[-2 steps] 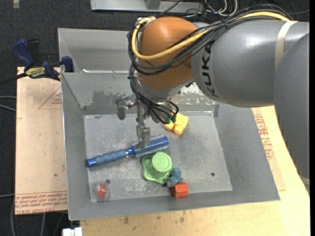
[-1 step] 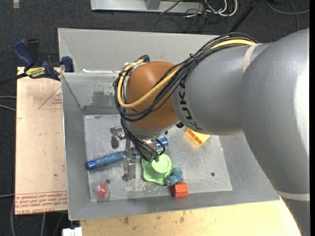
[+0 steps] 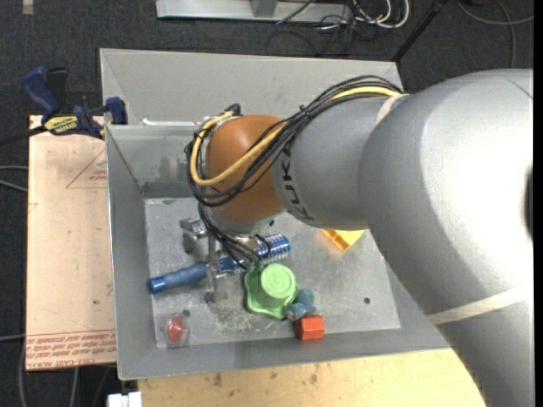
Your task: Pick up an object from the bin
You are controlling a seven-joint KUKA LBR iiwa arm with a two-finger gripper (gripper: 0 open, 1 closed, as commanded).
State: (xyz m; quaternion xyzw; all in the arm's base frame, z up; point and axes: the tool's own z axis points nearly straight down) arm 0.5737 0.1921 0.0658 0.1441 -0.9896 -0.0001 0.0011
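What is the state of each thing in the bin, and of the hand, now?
blue stick: lying flat, right end at the hand.
green round lid: lying flat, right of the hand.
orange block: lying free, lower right of the lid.
small red thing: lying free, lower left corner.
yellow thing: partly hidden by the arm.

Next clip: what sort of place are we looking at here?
Probably a robotics lab set up for bin-picking trials: a grey metal bin of small oddments such as a green round-topped piece and an orange block, a robot arm reaching in, loose cables on dark carpet.
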